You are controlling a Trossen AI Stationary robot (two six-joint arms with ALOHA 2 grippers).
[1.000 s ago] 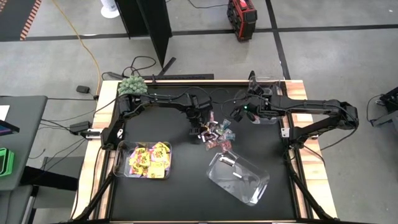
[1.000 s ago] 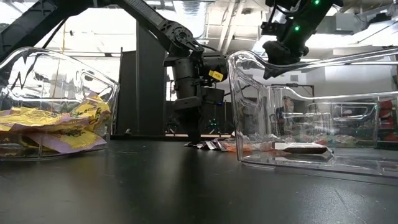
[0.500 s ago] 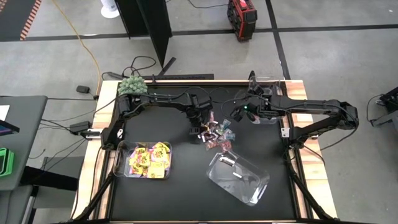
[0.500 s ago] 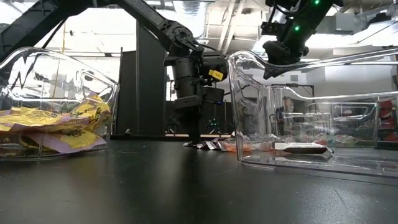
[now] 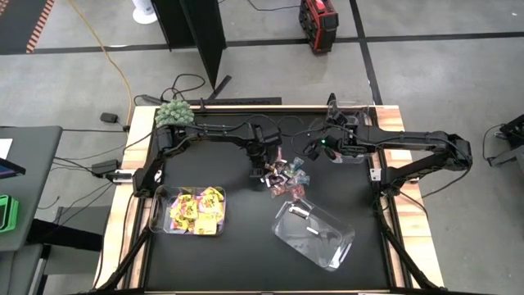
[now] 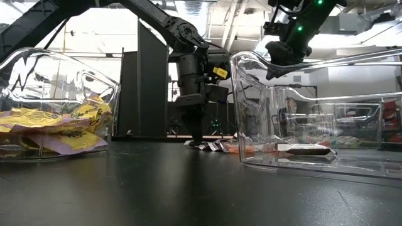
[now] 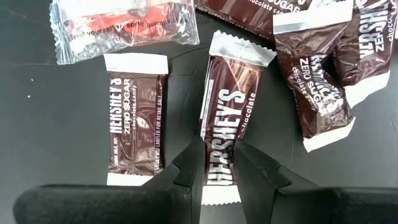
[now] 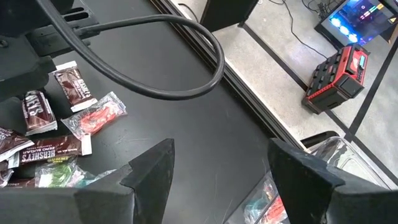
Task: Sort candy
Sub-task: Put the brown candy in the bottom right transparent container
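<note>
- Nearest the table's front edge: a clear plastic rectangular bin (image 5: 314, 235), set askew, holding a few dark bars. Left of it, a second clear bin (image 5: 155, 215) filled with yellow candy packets (image 5: 196, 210).
- Mid-table: the loose pile of mixed candy (image 5: 285, 176), dark brown mini bars plus a few clear-wrapped sweets with red or green inside.
- Left gripper (image 7: 219, 163) is down at the pile's left edge. Wrist view: its two dark fingers (image 7: 188, 167) straddle one dark brown Hershey's mini bar (image 7: 224, 118) lying flat on the black table (image 5: 246, 246). Pads sit right at the wrapper's sides; jaws narrowed around it, but I cannot tell whether they already squeeze.
- A second dark bar (image 7: 135, 118) lies just beside, apart from the fingers; more bars crowd the other side.
- Judged step: the grasp of a single chocolate bar, bar not yet lifted.
- Next move calls for: closing fully on the slim wrapper without sliding off it, lifting straight up clear of neighbours, then carrying to the askew bin that holds bars.
- Farther back: right gripper (image 8: 217, 168) hovers above the table, fingers spread wide, holding nothing, near a third clear bin (image 5: 352, 131) at the right rear corner.
- Far left corner: fuzzy green ball plant (image 5: 173, 112), out of play.
</note>
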